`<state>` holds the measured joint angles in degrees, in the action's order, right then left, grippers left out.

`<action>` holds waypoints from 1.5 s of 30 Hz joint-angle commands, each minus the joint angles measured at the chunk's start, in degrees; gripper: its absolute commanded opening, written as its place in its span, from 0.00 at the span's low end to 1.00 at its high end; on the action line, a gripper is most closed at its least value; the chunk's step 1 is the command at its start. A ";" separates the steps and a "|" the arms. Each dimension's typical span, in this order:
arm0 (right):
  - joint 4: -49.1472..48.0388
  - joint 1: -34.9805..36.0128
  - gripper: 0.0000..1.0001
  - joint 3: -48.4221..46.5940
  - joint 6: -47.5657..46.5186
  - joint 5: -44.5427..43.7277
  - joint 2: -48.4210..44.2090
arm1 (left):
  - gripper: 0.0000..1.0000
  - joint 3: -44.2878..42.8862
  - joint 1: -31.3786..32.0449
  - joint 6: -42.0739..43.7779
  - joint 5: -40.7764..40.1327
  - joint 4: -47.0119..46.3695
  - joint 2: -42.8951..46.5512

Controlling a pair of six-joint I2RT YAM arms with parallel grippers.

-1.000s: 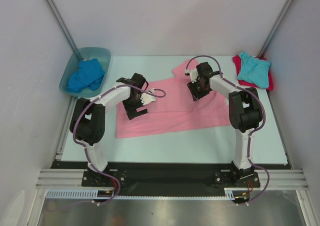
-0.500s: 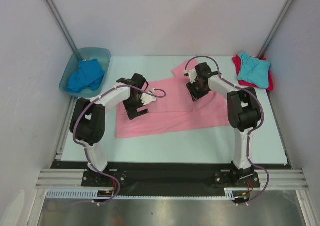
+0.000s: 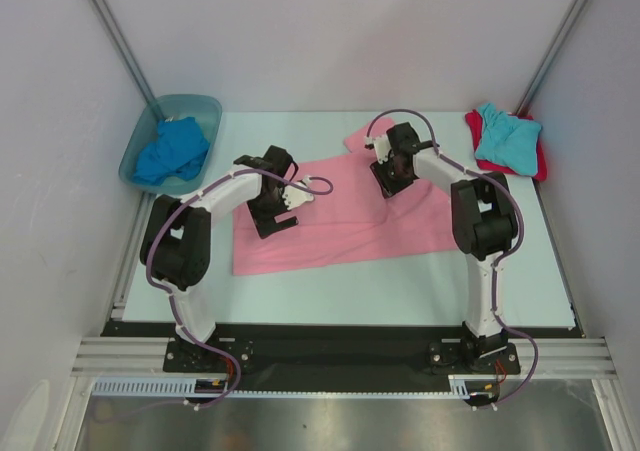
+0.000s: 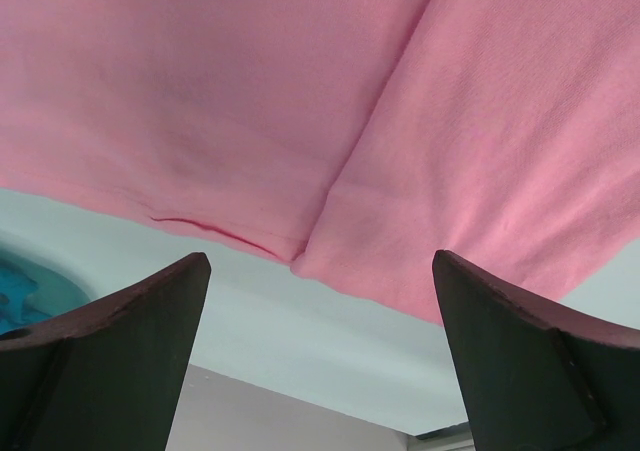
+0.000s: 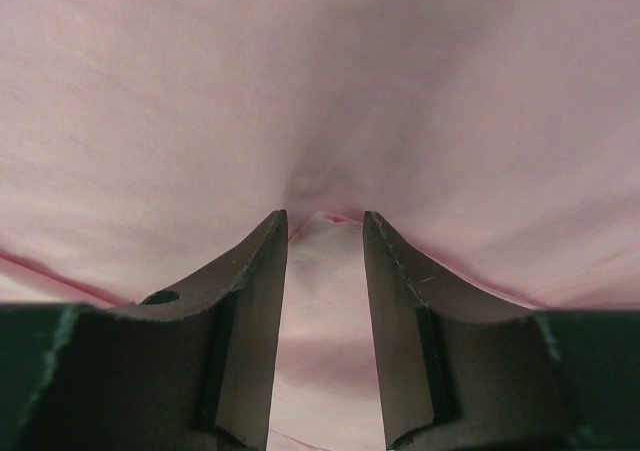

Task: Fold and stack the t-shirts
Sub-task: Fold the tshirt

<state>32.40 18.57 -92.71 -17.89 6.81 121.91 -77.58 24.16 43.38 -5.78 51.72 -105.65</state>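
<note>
A pink t-shirt (image 3: 340, 226) lies spread flat across the middle of the table. My left gripper (image 3: 296, 195) hovers over its upper left edge, open, with nothing between its fingers; the left wrist view shows the pink hem (image 4: 300, 91) above the open gripper (image 4: 320, 261). My right gripper (image 3: 385, 171) is down on the shirt's upper right part, its jaws partly open and closing on a bunched fold of pink cloth (image 5: 320, 71) that puckers at the gripper's tips (image 5: 325, 216). A royal blue t-shirt (image 3: 172, 151) lies crumpled in the tub. A turquoise t-shirt (image 3: 508, 136) rests on a red one (image 3: 541, 161).
The blue-green plastic tub (image 3: 200, 106) stands at the back left corner. The turquoise and red pile sits at the back right corner, against the wall. Grey walls enclose the table on three sides. Both arm bases are bolted at the near edge.
My right gripper has shifted slightly toward the back left on the pink t-shirt. The left arm has not moved and stays open.
</note>
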 commanded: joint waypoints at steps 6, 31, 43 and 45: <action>-0.76 0.33 0.34 -2.04 -0.22 -0.57 0.88 | 1.00 -1.52 0.53 -1.01 1.21 0.04 0.09; -1.47 1.47 0.02 -2.04 0.40 -1.10 -3.43 | 1.00 -2.31 0.89 -1.10 1.39 0.48 -0.26; -1.90 2.18 0.01 -2.83 -0.13 -2.15 -4.05 | 1.00 -2.40 0.97 -1.10 1.39 0.48 -0.26; -1.99 2.35 0.01 -2.83 -0.13 -2.15 -4.13 | 1.00 -2.40 1.06 -1.19 1.39 0.48 -0.44</action>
<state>31.81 20.51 -92.86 -17.72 5.19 121.36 -78.08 24.64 43.35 -5.61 51.79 -105.82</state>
